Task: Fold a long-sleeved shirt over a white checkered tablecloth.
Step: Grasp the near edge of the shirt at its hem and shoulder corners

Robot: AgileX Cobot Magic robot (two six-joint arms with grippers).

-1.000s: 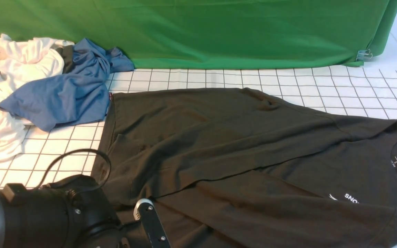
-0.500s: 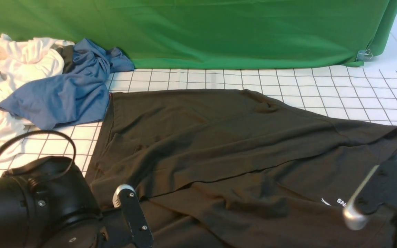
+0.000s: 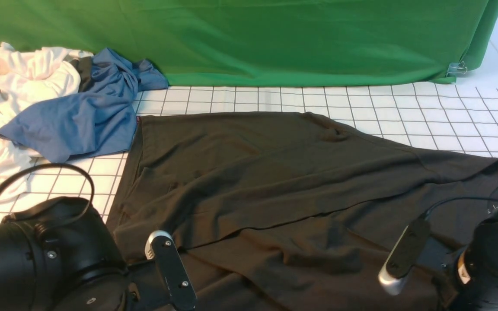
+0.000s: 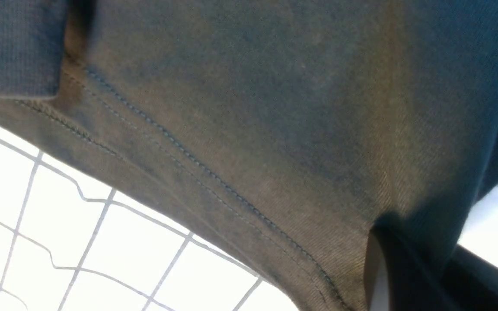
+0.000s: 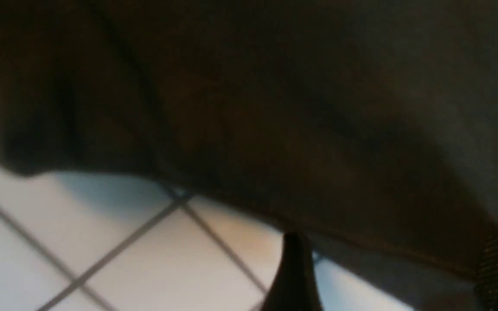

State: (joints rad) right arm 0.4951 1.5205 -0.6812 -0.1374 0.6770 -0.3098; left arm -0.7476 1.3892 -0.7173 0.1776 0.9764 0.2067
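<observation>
The long-sleeved shirt (image 3: 275, 181), dark charcoal, lies spread across the white checkered tablecloth (image 3: 426, 108), collar end toward the right. My left arm (image 3: 59, 259) is low at the front left, over the shirt's hem corner. In the left wrist view the stitched hem (image 4: 214, 181) hangs above the tablecloth (image 4: 80, 242), and the left gripper (image 4: 387, 268) is shut on the fabric. My right arm (image 3: 486, 263) sits at the front right over the chest area and hides the print. The right gripper (image 5: 398, 263) is open, its fingers (image 5: 293, 276) wide apart on either side of the shirt's edge.
A blue garment (image 3: 76, 112) and crumpled white garments (image 3: 20, 82) are piled at the back left, the blue one touching the shirt's far left corner. A green backdrop cloth (image 3: 275, 39) hangs along the back, clipped (image 3: 456, 68) at its right end.
My right arm came in from the right edge to the front right, covering the print, and its jaws opened wider. The left arm rose a little, lifting the hem slightly with it.
</observation>
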